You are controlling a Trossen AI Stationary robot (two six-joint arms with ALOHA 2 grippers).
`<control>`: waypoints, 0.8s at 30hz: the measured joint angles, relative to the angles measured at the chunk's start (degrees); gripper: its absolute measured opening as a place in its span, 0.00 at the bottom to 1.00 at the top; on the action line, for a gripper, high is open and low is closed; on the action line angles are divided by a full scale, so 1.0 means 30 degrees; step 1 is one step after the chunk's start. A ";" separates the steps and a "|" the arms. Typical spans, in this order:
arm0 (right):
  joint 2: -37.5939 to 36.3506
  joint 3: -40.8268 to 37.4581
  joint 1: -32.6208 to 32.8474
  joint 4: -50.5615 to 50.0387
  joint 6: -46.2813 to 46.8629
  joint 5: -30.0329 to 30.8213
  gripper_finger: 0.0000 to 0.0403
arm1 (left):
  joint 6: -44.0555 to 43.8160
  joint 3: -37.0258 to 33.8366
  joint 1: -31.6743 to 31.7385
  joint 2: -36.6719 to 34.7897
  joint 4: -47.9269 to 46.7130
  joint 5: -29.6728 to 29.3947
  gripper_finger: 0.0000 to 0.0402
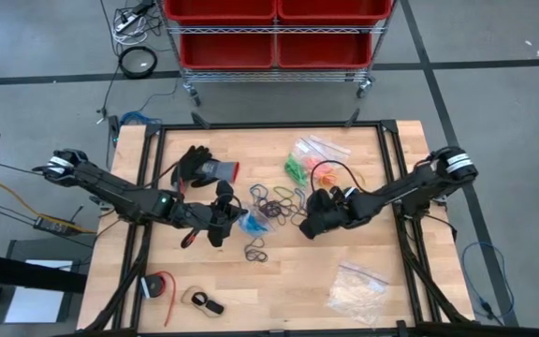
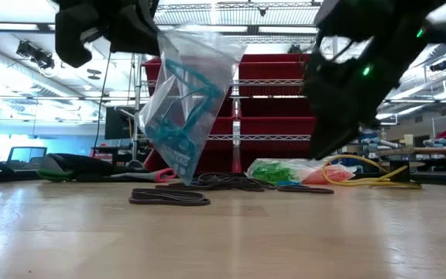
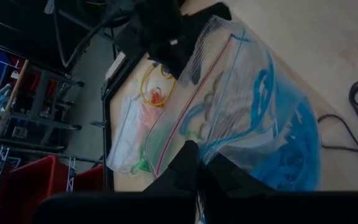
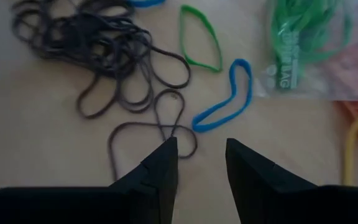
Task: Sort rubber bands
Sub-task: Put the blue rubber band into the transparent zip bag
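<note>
Loose rubber bands [image 1: 277,201], mostly black with some blue and green, lie in a heap at the table's middle. My left gripper [image 1: 221,217] is shut on a clear zip bag of blue bands [image 1: 252,223], which hangs from it in the low view [image 2: 183,101]. My right gripper [image 4: 201,149] is open and tipped down over the heap's right side. Just beyond its fingertips lie a black loop [image 4: 160,127] and a blue band [image 4: 225,96], with a green band [image 4: 201,37] farther on. Nothing is between its fingers. My left gripper pinches the clear bag near its zip top [image 3: 180,140], beside the red zip line. The bag hangs below the fingers, and the blue bands sag in its lower end [image 2: 178,159]. Whether that end touches the table I cannot tell.
Bags of green bands [image 1: 298,167] and orange bands [image 1: 324,178] and a yellow rubber band lie at the far right of the heap. A black glove [image 1: 199,168] lies far left. A bag of whitish pieces [image 1: 354,290] and a red roll [image 1: 157,285] sit near the front.
</note>
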 joint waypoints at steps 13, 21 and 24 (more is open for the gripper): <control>0.2859 -0.0163 -0.2838 0.4070 -0.1852 -0.1383 0.30 | -0.0003 -0.1971 0.0000 0.0003 0.0442 -0.0006 0.03; 0.4153 -0.0046 -0.3554 0.4551 -0.1889 -0.1957 0.20 | 0.0000 -0.1971 0.0005 0.0000 0.1284 0.0001 0.03; 0.4066 -0.0077 -0.3512 0.4700 -0.2433 -0.2129 0.04 | -0.0002 -0.1971 0.0029 0.0000 0.1336 0.0000 0.03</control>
